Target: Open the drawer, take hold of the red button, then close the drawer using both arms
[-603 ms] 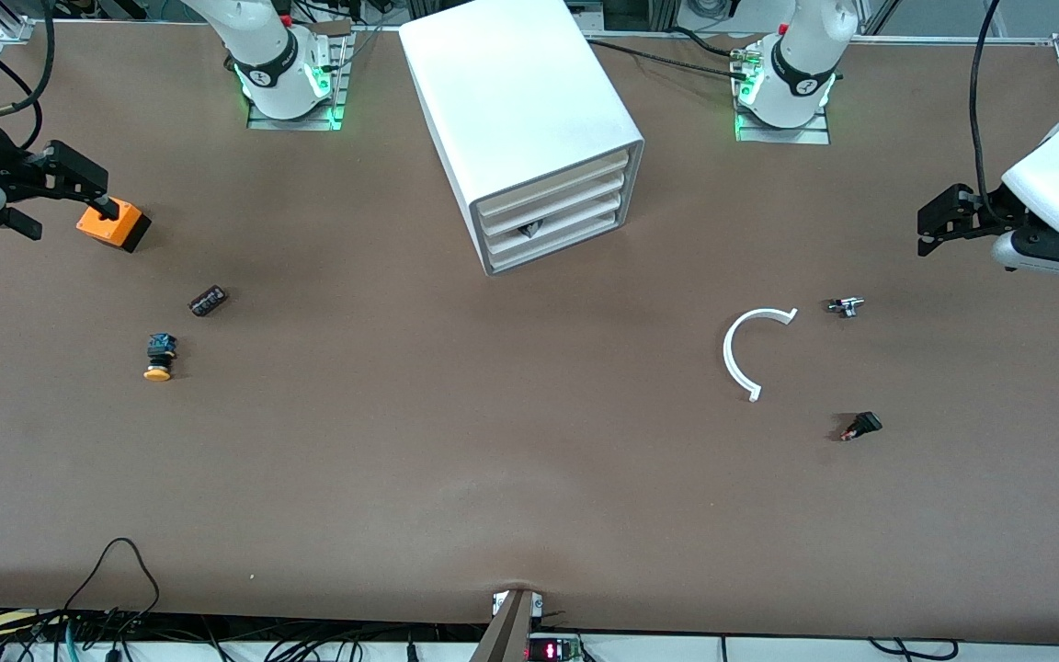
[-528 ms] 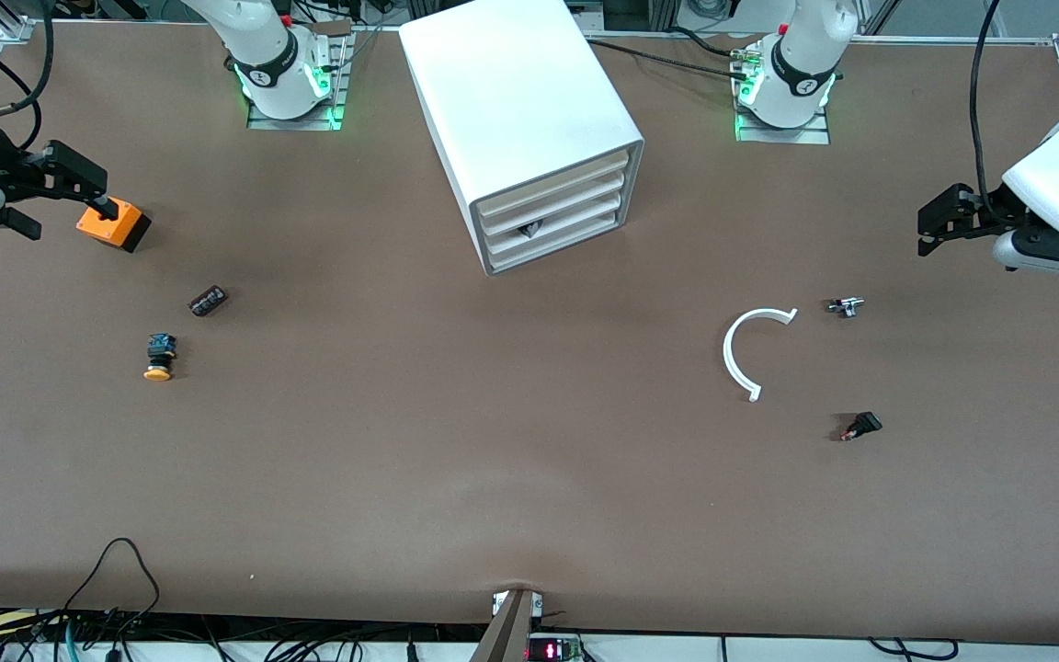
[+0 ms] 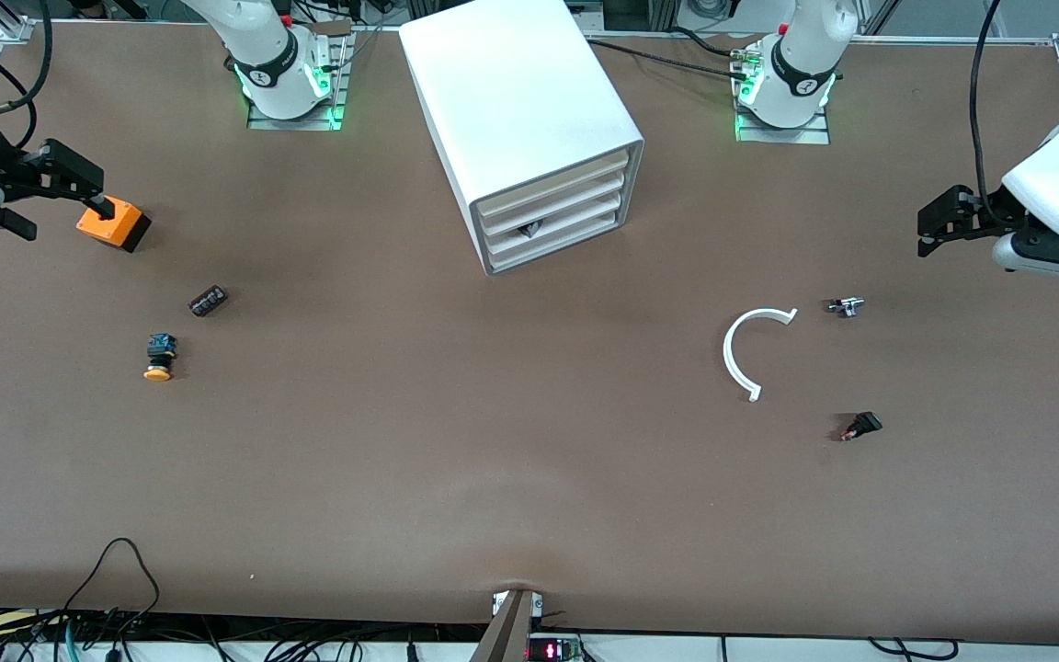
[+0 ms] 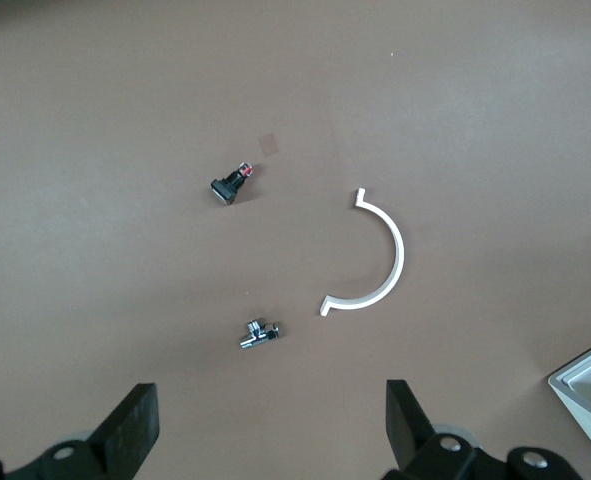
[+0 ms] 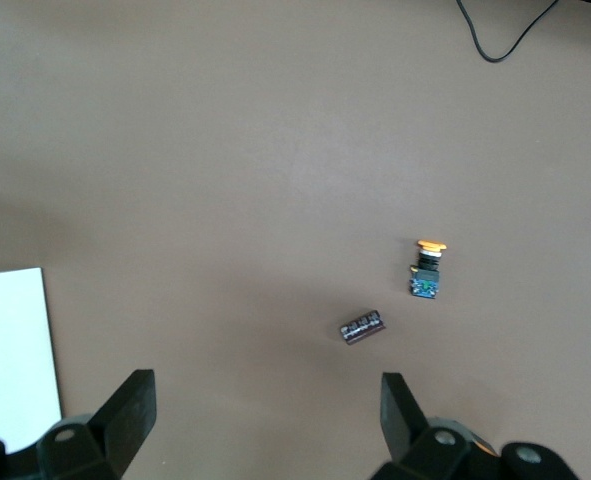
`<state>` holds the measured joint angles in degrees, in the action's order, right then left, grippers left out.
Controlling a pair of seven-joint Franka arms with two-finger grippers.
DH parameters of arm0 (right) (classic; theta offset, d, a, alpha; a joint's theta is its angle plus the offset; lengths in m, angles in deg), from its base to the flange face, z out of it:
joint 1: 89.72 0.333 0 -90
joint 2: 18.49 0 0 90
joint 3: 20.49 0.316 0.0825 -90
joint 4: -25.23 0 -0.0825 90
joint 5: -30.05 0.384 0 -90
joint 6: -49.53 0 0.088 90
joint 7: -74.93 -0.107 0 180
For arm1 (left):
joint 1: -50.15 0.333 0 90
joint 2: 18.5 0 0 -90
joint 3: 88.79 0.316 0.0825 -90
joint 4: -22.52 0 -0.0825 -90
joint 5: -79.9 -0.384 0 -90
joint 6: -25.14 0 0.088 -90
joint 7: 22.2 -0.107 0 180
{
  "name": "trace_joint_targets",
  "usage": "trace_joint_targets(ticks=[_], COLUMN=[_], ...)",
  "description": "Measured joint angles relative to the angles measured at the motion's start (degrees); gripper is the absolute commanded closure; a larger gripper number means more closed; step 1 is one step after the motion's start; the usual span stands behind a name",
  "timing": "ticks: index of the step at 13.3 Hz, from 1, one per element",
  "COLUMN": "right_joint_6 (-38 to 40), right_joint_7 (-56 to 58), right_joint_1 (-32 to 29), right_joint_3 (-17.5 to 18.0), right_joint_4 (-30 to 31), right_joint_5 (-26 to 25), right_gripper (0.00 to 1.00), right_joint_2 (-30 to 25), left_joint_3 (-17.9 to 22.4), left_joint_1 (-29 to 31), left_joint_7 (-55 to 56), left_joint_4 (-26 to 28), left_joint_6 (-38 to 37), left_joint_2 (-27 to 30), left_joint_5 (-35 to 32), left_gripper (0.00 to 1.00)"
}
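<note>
Both arms are glossy white with rounded shells and black joint rings. Each base [image 3: 289, 78] sits on a metal plate and glows green at its foot. The left gripper [image 3: 939, 219] and the right gripper [image 3: 70, 179] are matte black with blocky fingers [image 4: 133, 432]. A black cable [image 3: 978, 101] hangs at the two o'clock edge.

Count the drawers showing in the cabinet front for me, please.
4, stacked in the white cabinet: top drawer, two middle drawers and bottom drawer. All look pushed in. A small dark item sits between the lower two; anything inside them is hidden.
</note>
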<state>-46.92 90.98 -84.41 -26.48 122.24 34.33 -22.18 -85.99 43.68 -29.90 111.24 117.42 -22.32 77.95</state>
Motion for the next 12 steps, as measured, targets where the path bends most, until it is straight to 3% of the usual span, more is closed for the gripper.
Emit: trace_joint_targets(ticks=[2,5,9,12], right_joint_6=[0.0,0.1,0.1,0.5], right_joint_7=[0.2,0.3,0.3,0.3], right_joint_1=[0.0,0.0,0.0,0.0], right_joint_3=[0.0,0.0,0.0,0.0], right_joint_4=[0.0,0.0,0.0,0.0], right_joint_5=[-0.1,-0.1,-0.1,-0.2], right_gripper=[0.01,0.01,0.01,0.01], right_joint_2=[0.0,0.0,0.0,0.0], left_joint_3=[-0.2,-1.6,-2.3,-5.4], left_joint_1=[-0.1,-0.2,-0.4,-1.3], left_joint_7=[0.0,-0.1,-9.8,-16.3], left_joint_4=[0.0,0.1,0.3,0.3], left_joint_6=[-2.5,-10.6,-12.3,-12.3], left_joint_2=[-1.4,-6.2,-15.2,-21.8], left_joint_5=[0.4,6.3,20.2,30.2], left_gripper=[0.0,0.0,0.0,0.0])
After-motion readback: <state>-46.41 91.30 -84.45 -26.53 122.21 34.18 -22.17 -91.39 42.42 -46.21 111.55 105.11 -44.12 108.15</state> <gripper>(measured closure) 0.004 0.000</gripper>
